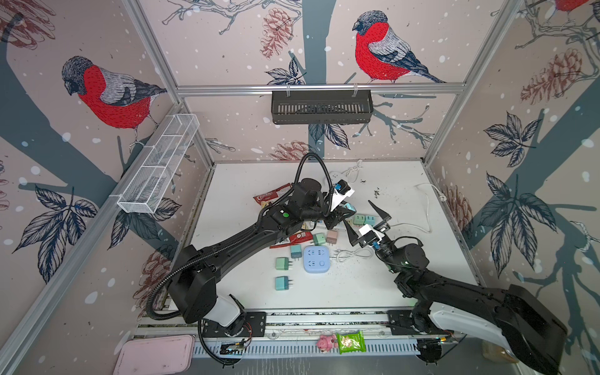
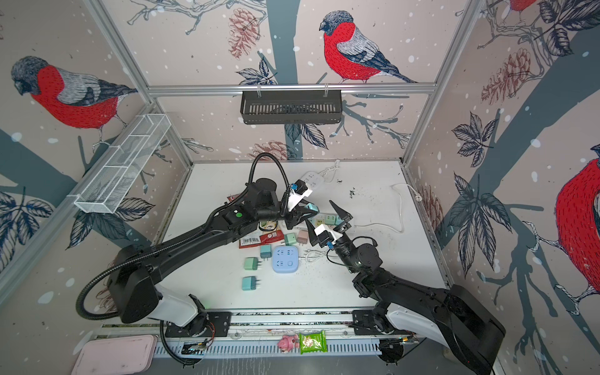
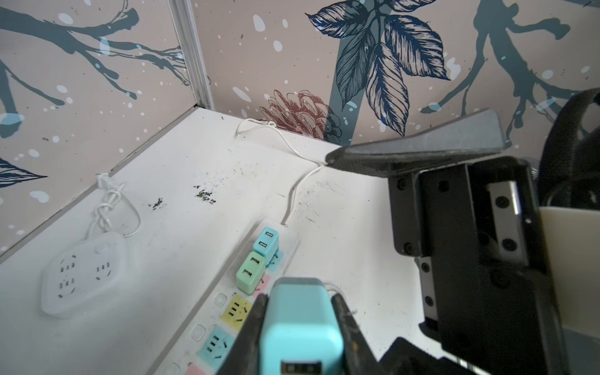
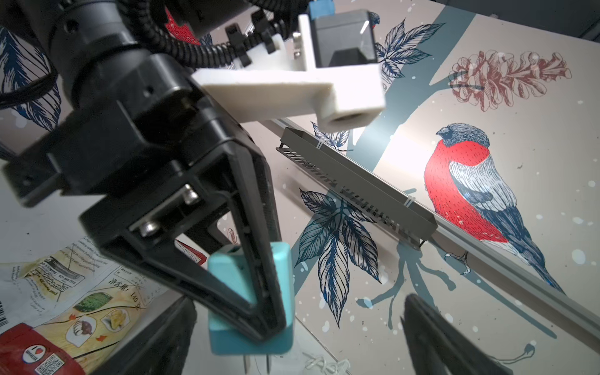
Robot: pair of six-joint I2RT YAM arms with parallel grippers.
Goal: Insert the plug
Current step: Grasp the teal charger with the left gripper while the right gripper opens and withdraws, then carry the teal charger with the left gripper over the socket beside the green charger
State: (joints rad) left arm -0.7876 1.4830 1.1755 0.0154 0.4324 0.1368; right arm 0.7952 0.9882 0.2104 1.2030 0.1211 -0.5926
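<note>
- Left wrist view: left jaws clamped on the teal plug (image 3: 300, 328), over the strip (image 3: 207, 311).
- Plug's long axis runs along the jaws, prongs down toward the bench (image 1: 373, 289); just right of centre in both top views.
- Right jaws wide apart.

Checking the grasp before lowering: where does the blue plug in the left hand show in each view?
Top views: blue plug in the left hand, mid-table, in both.
Left wrist: plug close to camera, gripped on both sides.
Right wrist: plug clamped in the left hand, prongs showing.
Shared landmark: seated green plug, near it in both top views and left wrist; absent from right wrist.
</note>
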